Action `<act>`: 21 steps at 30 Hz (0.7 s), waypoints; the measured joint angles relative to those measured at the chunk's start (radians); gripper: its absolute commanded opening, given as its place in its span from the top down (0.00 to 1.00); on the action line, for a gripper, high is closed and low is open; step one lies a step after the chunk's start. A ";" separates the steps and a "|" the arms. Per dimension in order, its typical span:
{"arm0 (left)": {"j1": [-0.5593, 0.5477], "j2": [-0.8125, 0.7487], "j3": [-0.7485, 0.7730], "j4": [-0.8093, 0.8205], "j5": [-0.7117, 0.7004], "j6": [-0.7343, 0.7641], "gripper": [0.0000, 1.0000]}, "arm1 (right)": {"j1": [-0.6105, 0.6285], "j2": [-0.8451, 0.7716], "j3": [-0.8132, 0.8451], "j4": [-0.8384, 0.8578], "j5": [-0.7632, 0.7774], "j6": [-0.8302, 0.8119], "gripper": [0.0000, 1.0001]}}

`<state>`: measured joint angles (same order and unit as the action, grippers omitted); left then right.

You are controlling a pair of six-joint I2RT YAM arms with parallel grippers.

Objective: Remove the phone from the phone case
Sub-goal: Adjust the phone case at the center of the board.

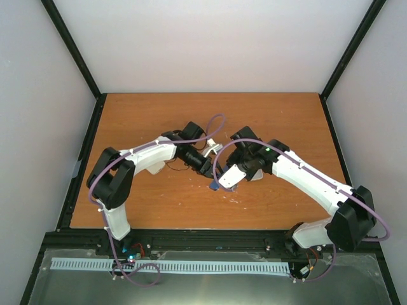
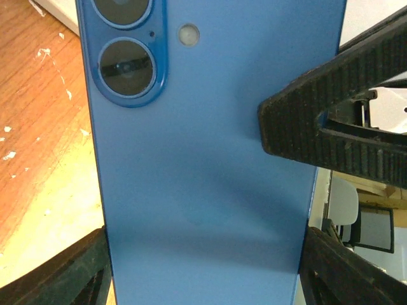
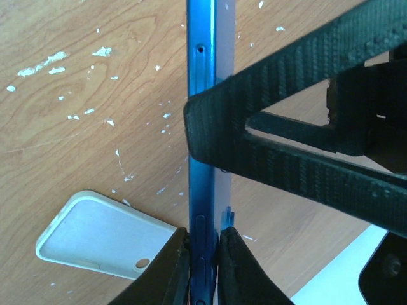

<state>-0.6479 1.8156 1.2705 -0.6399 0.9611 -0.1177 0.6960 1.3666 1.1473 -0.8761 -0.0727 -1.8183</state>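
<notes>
The blue phone [image 2: 203, 159] is bare, and its back with two camera lenses fills the left wrist view. My left gripper [image 2: 203, 270] is shut on its two side edges. My right gripper [image 3: 203, 251] is shut on its front and back faces, and the phone [image 3: 197, 127] shows edge-on there. The empty white case [image 3: 95, 238] lies flat on the table, left of the phone. From above, both grippers meet at mid-table: left [image 1: 205, 165], right [image 1: 224, 180], with a bit of the phone [image 1: 215, 185] showing. I cannot pick out the case from above.
The wooden table [image 1: 159, 121] has white scuff marks [image 3: 44, 63]. Black frame posts and white walls stand round it. A purple cable [image 1: 219, 127] arcs over the two wrists. The left gripper's ribbed finger [image 3: 286, 146] crosses the right wrist view.
</notes>
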 measured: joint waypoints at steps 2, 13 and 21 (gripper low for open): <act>0.000 0.000 -0.012 0.005 0.001 0.002 0.36 | 0.006 0.003 -0.006 0.010 0.006 -0.001 0.91; 0.045 -0.107 -0.077 0.043 -0.116 -0.025 0.07 | 0.008 0.007 -0.032 0.045 -0.007 0.061 0.97; 0.206 -0.335 -0.143 0.091 -0.335 -0.095 0.04 | -0.047 0.080 -0.054 0.026 -0.120 0.327 0.97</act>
<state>-0.4416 1.4811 1.1275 -0.5488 0.6258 -0.2123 0.6495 1.4464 1.0931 -0.8505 -0.1925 -1.4918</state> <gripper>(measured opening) 0.957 0.092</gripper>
